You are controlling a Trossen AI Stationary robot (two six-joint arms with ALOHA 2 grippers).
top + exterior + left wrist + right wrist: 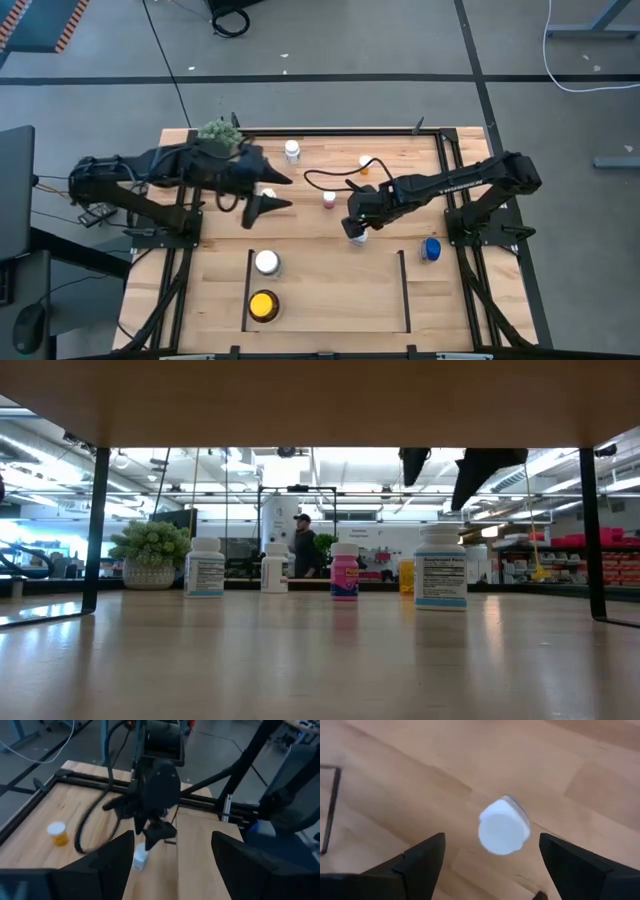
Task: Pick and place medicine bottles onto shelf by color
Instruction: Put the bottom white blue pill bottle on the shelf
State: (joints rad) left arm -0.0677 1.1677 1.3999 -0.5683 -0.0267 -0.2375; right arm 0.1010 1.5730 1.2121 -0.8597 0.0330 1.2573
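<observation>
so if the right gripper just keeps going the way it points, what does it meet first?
Probably the white-capped bottle: the right gripper is open and aimed down, the cap centred between its fingers. Height above it is unclear.

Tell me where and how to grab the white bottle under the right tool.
Grip the white bottle across its round cap and upper body, coming straight down from above. It stands upright, and the right tool hangs open over it with a finger on each side. Nothing stands close beside it.

The right pincer (490, 865) hangs spread over a white bottle (503, 826), bare wood all round it.
</observation>
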